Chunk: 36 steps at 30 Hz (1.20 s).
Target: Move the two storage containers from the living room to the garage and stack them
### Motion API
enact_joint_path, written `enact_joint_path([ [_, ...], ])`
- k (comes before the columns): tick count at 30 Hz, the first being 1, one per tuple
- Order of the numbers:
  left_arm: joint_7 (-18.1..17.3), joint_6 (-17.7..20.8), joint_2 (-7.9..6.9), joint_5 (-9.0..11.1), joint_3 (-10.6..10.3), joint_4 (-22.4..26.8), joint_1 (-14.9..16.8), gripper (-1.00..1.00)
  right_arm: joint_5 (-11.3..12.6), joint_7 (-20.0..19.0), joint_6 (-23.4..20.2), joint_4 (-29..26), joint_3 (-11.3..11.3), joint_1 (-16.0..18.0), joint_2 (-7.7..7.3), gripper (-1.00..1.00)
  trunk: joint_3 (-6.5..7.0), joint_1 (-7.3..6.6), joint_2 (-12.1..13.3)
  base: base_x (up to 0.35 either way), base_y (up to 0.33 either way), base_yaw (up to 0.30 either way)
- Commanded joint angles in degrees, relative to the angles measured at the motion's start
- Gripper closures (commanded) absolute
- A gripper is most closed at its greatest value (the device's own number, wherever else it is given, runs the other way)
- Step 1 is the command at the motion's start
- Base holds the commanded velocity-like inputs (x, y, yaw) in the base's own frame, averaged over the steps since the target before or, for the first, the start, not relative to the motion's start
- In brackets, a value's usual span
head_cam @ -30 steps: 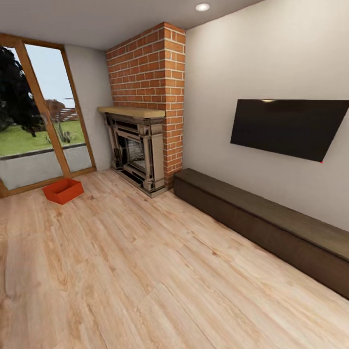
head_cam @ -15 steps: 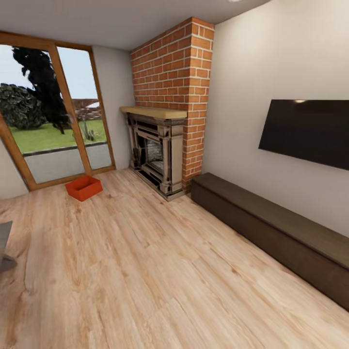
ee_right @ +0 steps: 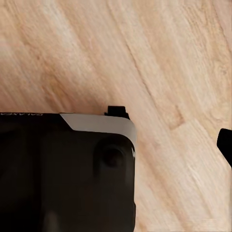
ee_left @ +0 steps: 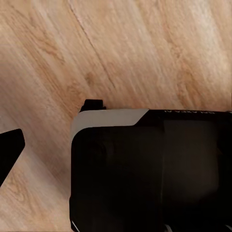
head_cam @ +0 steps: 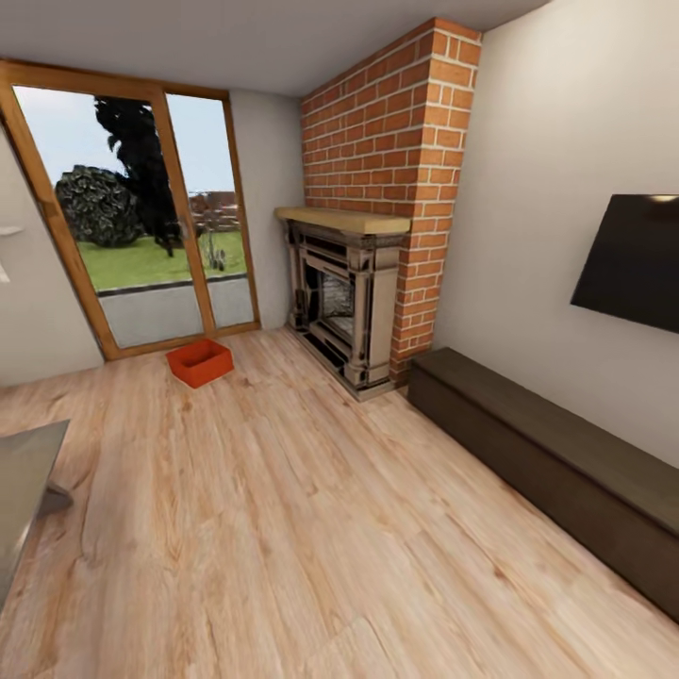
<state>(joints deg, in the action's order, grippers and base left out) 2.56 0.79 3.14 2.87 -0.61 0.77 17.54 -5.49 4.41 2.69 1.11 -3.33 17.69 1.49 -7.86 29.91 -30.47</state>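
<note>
One of the storage containers, an orange-red open-top bin, sits on the light wood floor of the living room, in front of the wood-framed glass doors and left of the brick fireplace. It is far from me, with nothing touching it. Both wrist views look down at plank floor and a black part of my own body. A dark tip pokes in at the edge of each wrist view; how the jaws stand cannot be made out.
A long dark low bench runs along the right wall under a black wall TV. A grey flat surface juts in at the near left. Open plank floor lies between me and the bin.
The whole head picture has shifted right, so the camera has turned left. More of the glass doors and a grey surface at the left have come into view. The bin itself has not moved.
</note>
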Motion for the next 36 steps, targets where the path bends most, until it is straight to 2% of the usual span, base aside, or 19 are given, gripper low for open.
enact_joint_path([
  [1,0.2,0.1,0.02,0.3,-0.1,0.0,0.0,-1.0,-0.6,0.2,0.2,0.1,-0.4,0.1,0.01,-1.0,-0.1,0.05,-0.1,0.337,0.0,0.251],
  [26,0.2,0.1,0.02,0.3,-0.1,0.0,0.0,-1.0,-0.6,0.2,0.2,0.1,-0.4,0.0,0.01,-1.0,-0.1,0.05,-0.1,0.337,0.0,0.251],
  [36,0.2,0.1,0.02,0.3,-0.1,0.0,0.0,-1.0,-0.6,0.2,0.2,0.1,-0.4,0.1,-0.04,-1.0,-0.1,0.05,-0.1,0.337,0.0,0.051],
])
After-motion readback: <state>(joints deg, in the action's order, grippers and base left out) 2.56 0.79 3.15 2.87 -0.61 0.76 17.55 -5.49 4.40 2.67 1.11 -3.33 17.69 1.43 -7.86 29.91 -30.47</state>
